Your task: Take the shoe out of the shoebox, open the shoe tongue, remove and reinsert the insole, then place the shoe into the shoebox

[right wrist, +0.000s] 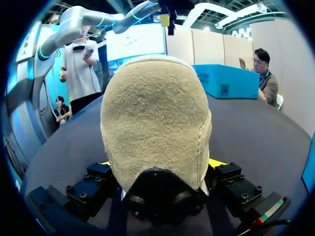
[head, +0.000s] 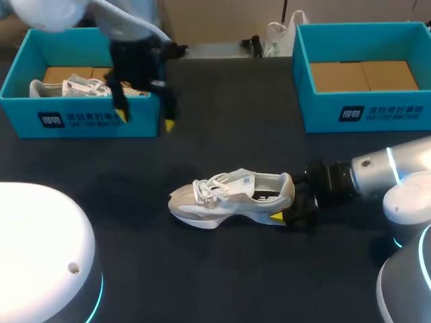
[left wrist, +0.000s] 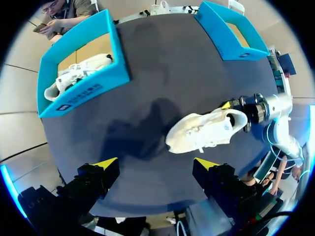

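Filling the right wrist view is the beige heel of the shoe (right wrist: 155, 118) – the right gripper (right wrist: 161, 163) is clamped on it, one yellow-tipped finger against each side. From above, this white lace-up shoe stands upright on its sole on the dark table (head: 202, 269), toe towards the left arm's side, heel towards the right arm, well apart from both boxes. At the far left sits the left shoebox (head: 81, 122), blue and lidless, with a second shoe (head: 67, 87) – also white – lying inside on brown cardboard. The left gripper (head: 145, 120) hangs over that box's near right corner, fingers spread apart and holding nothing. At the far right, the right shoebox (head: 363, 111) shows its brown cardboard floor.
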Tool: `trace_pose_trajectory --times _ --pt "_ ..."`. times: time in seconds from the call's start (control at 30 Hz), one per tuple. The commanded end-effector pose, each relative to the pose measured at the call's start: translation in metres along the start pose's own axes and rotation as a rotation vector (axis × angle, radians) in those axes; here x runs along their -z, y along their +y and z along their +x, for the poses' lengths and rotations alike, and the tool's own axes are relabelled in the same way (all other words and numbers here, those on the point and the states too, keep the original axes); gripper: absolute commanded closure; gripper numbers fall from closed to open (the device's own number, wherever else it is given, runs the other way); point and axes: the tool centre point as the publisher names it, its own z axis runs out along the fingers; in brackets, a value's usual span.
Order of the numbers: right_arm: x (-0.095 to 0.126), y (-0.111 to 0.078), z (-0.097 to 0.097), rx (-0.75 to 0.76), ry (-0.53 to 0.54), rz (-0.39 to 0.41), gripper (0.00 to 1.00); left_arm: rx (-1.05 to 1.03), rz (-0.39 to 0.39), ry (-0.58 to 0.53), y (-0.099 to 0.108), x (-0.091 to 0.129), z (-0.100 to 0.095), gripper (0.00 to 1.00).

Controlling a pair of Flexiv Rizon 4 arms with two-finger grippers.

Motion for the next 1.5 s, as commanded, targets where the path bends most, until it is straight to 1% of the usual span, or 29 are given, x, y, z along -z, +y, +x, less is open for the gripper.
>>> trace_pose_trajectory --times 0.03,0.2,0.33,0.47,0.57,0.9,0.97,1.0,1.07,1.5 --pt "-0.001 0.001 0.002 0.000 -0.002 0.004 1.00 0.020 -0.005 -0.053 -0.001 -0.014 0.041 0.00" --pt "-0.001 0.001 0.002 0.000 -0.002 0.004 1.00 0.042 -0.033 -0.061 0.002 -0.032 0.072 0.00" --pt "-0.001 0.001 0.002 0.000 -0.002 0.004 1.00 0.064 -0.039 -0.065 0.009 -0.046 0.090 0.00" --pt "-0.001 0.001 0.002 0.000 -0.002 0.004 1.00 0.082 -0.013 -0.089 0.017 -0.057 0.107 0.00" --pt "-0.001 0.001 0.002 0.000 -0.002 0.004 1.00 0.094 0.023 -0.115 0.018 -0.065 0.119 0.00" --pt "-0.001 0.001 0.002 0.000 -0.002 0.004 1.00 0.153 0.076 -0.117 0.005 -0.079 0.161 0.00" --pt "-0.001 0.001 0.002 0.000 -0.002 0.004 1.00 0.154 0.074 -0.119 0.001 -0.082 0.170 0.00" --pt "-0.001 0.001 0.002 0.000 -0.002 0.004 1.00 0.174 0.061 -0.131 -0.001 -0.084 0.176 0.00" --pt "-0.001 0.001 0.002 0.000 -0.002 0.004 1.00 0.155 0.084 -0.143 -0.003 -0.088 0.182 0.00" --pt "-0.001 0.001 0.002 0.000 -0.002 0.004 1.00 0.155 0.084 -0.143 -0.003 -0.088 0.182 0.00"
